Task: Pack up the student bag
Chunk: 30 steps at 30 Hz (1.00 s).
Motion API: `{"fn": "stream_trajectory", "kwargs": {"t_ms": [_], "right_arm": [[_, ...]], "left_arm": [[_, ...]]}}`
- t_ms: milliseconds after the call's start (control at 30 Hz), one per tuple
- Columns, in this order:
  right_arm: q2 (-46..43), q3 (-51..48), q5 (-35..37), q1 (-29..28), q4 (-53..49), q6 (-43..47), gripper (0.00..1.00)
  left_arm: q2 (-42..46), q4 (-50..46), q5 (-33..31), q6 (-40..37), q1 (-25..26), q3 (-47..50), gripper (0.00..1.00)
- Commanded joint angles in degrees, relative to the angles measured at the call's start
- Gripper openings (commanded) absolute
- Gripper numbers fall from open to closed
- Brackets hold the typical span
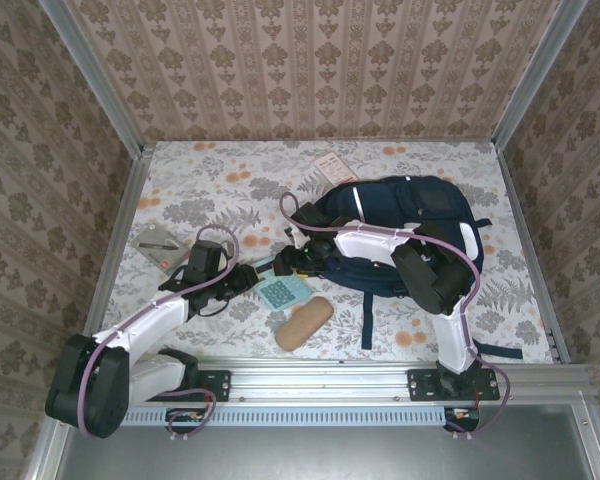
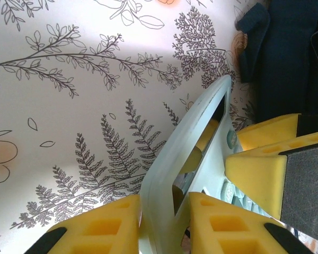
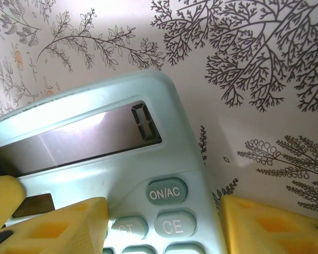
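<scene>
1. Beige wallpaper with a damask print [image 1: 310, 60] closed in three sides of the cell, held in aluminium posts.
2. Below it lay the table [image 1: 220, 180], covered by a white cloth printed with grey ferns and orange blossoms.
3. At right of centre on the table lay the large navy-blue fabric backpack with thin white stripes [image 1: 405, 205], flat, with dark straps trailing toward the near edge. Its dark cloth also showed at the upper right of the left wrist view [image 2: 286, 53].
4. The white right arm [image 1: 455, 320] rose from its base and reached leftward over the backpack. The white left arm [image 1: 150, 320] stretched from the near left corner toward the middle.
5. A tan oval pencil case [image 1: 303, 323] lay near the front rail, just beside the mint-green plastic calculator [image 1: 283, 291].
6. A grey flat card with a pen on it [image 1: 160, 243] sat at the left, and a pale booklet [image 1: 332, 166] sat beyond the backpack.
7. The calculator [image 2: 169, 174] stood edge-on to the left wrist camera. Its screen and the ON/AC and CE keys faced the right wrist camera [image 3: 175, 159].
8. The left tool [image 2: 167, 211] was clamped on the calculator, one yellow pad against each face.
9. The right tool [image 3: 161, 211] stood with its jaws apart. One finger [image 3: 58, 227] lay over the keypad side and the other sat just beside the calculator's edge.
</scene>
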<state>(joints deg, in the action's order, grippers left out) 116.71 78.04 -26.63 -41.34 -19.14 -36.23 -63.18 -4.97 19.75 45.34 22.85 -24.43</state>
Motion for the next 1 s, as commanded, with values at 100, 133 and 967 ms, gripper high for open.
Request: {"fn": "stream_trajectory", "kwargs": {"t_ms": [100,133,967], "right_arm": [[-7.5,3.0,3.1,1.0,-8.0,4.3,0.61],[-8.5,3.9,4.6,0.9,-10.0,5.4,0.61],[-11.3,10.5,25.3,0.0,-27.1,15.4,0.62]], "left_arm": [[3.3,-0.3,3.1,-0.8,0.4,-2.6,0.25],[3.5,-0.5,3.1,-0.8,0.4,-2.6,0.25],[-2.9,2.7,1.9,-7.7,-0.1,-3.5,0.52]]}}
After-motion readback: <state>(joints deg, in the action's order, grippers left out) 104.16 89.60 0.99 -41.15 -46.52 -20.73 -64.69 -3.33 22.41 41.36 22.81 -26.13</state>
